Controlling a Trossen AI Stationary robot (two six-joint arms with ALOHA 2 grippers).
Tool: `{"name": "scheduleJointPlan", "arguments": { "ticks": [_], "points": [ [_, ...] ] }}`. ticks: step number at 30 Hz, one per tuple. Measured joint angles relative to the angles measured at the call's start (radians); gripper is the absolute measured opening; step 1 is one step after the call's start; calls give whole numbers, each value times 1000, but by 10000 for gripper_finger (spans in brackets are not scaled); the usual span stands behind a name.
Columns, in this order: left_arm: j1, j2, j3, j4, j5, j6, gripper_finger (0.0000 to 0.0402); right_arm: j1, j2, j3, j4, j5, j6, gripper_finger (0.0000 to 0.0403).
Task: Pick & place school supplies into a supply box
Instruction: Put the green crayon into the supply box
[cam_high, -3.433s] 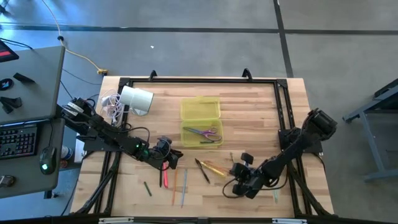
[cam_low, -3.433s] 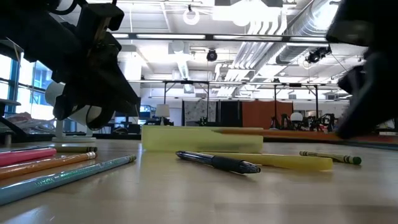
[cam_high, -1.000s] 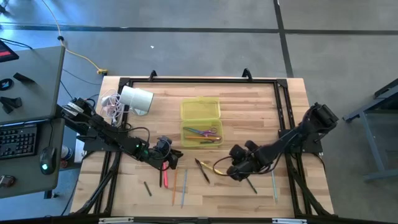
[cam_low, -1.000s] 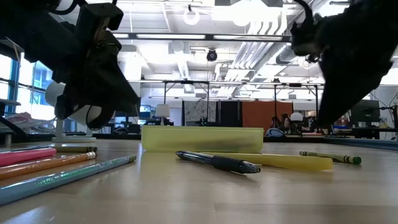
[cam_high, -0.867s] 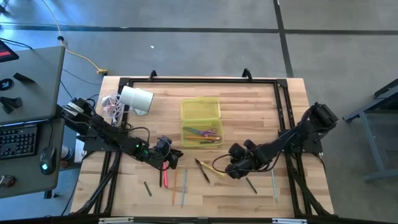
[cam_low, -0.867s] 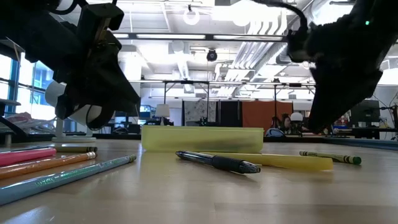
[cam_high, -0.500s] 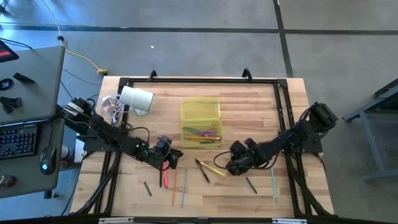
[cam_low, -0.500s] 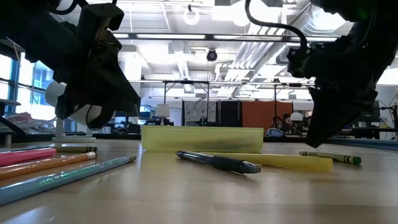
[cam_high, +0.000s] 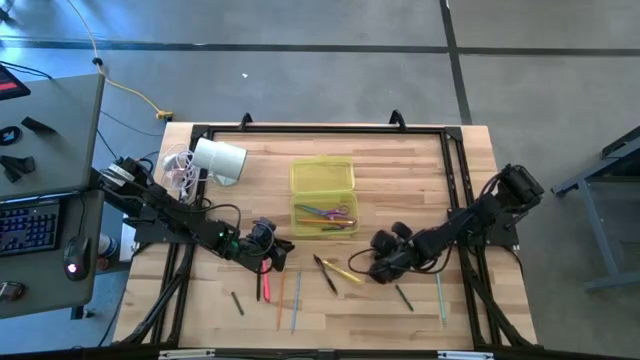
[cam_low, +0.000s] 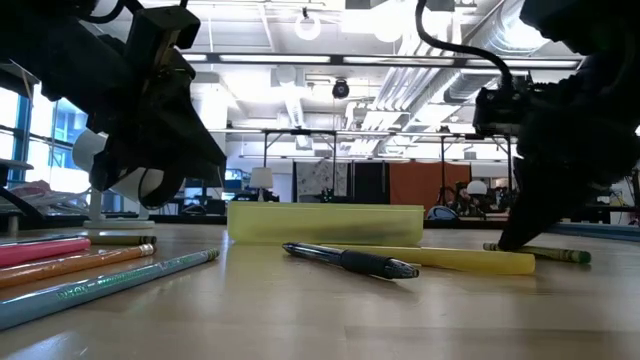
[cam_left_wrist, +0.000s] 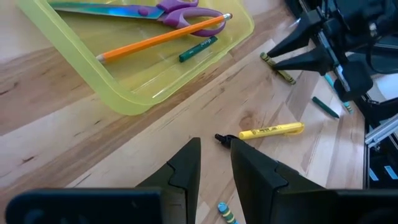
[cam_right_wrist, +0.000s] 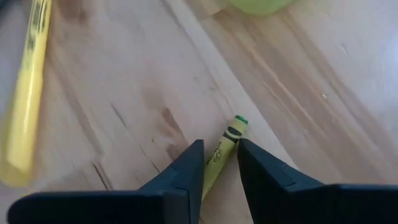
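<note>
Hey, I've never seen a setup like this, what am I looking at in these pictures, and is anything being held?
It is a robot with two dark arms at a wooden table. One picture looks straight down, one looks level across the tabletop, and two come from cameras on the arms' wrists. Each arm ends in a two-finger grasping part, the end effector. The left end effector hangs low beside the yellow-green supply box, slightly open and holding nothing. In the box lie purple-handled scissors and an orange pencil. The right end effector is down at a green-tipped crayon; whether it grips it cannot be told. A yellow highlighter and several pencils lie loose on the table.
</note>
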Motion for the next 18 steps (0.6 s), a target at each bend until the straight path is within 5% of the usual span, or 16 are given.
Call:
{"name": "scheduleJointPlan", "arguments": {
  "ticks": [18],
  "points": [
    [0, 0, 0, 0, -3, 0, 124, -38, 2, 3, 30, -7, -187, 12]
  ]
}}
